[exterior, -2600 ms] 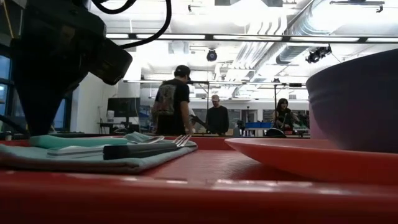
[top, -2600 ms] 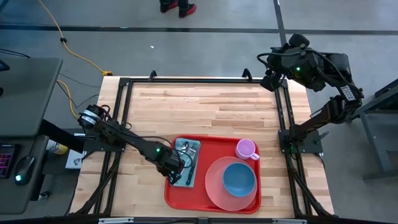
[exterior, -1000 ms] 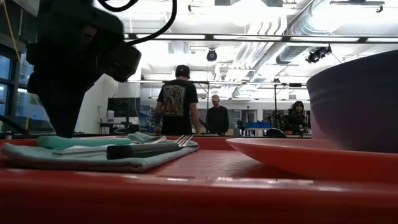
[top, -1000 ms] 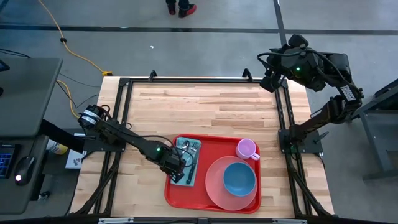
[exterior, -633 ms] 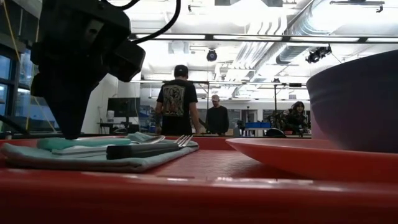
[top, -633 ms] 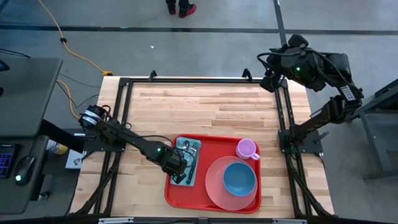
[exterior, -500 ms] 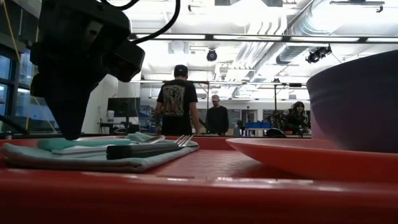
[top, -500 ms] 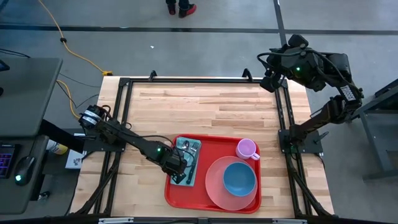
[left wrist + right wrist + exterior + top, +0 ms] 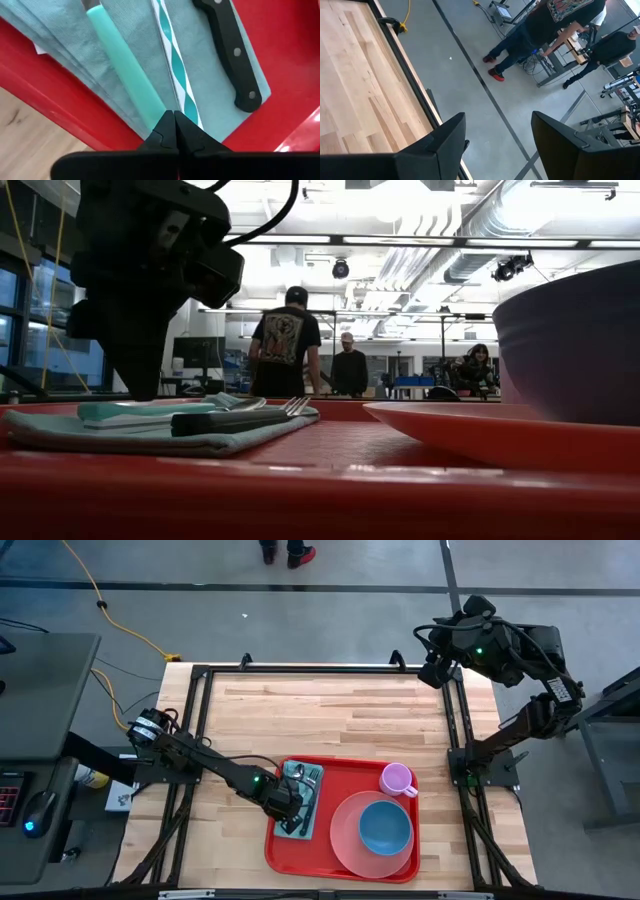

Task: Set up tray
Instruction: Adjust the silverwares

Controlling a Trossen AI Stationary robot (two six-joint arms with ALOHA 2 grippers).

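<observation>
The red tray is sitting on the wooden table, near the front edge and a bit toward the right side. On it a gray-green napkin is lying at the left end. A teal-handled piece, a striped teal and white piece and a black-handled fork are lying side by side on the napkin. A pink plate with a blue bowl in it is sitting at the right end of the tray, and a small pink cup is standing just beside the plate.

The left gripper is hanging over the napkin's near end, by the tray's left rim. Its two fingers are pressed together and are holding nothing. In the left wrist view the closed tips are sitting right above the ends of the teal handle and the striped piece.

Compared with a moment ago, the left gripper is now sitting a little farther to the right in the low view, closer over the cutlery. The tray, plate, bowl and cup are lying just where they were.

The right gripper is waiting far off at the table's back right corner, with its fingers about half open and empty, same as before.

People are standing in the room behind the table.
</observation>
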